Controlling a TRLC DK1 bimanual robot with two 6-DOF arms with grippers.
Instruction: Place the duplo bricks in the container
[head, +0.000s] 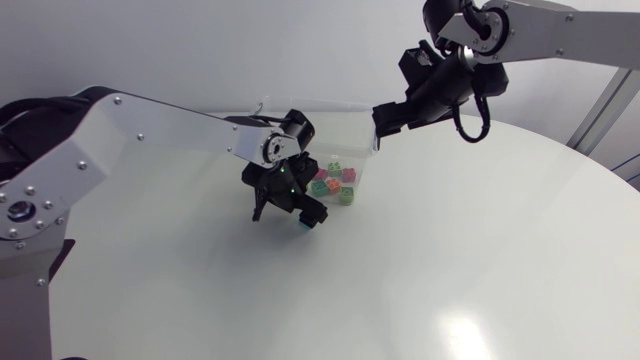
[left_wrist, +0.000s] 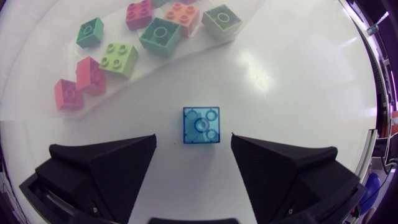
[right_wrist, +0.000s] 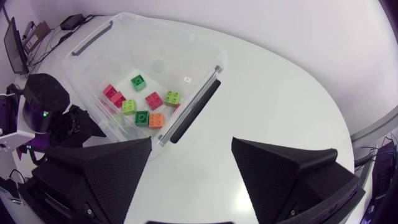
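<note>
A translucent blue duplo brick (left_wrist: 201, 125) lies on the white table, just outside the clear container (left_wrist: 163, 64). My left gripper (left_wrist: 193, 148) hangs open over it, one finger on each side, neither touching. In the head view that gripper (head: 288, 206) points down at the blue brick (head: 304, 225) beside the container (head: 366, 150). Several red, green, pink and orange bricks (right_wrist: 142, 102) lie inside the container (right_wrist: 186, 43). My right gripper (right_wrist: 191, 149) is open and empty, high above the table near the container's far side, also seen in the head view (head: 386, 120).
The left arm (right_wrist: 53, 115) stands against the container's near side. White tabletop (head: 450, 260) stretches wide to the front and right. The container's dark handle bar (right_wrist: 189, 112) runs along its side closest to my right gripper.
</note>
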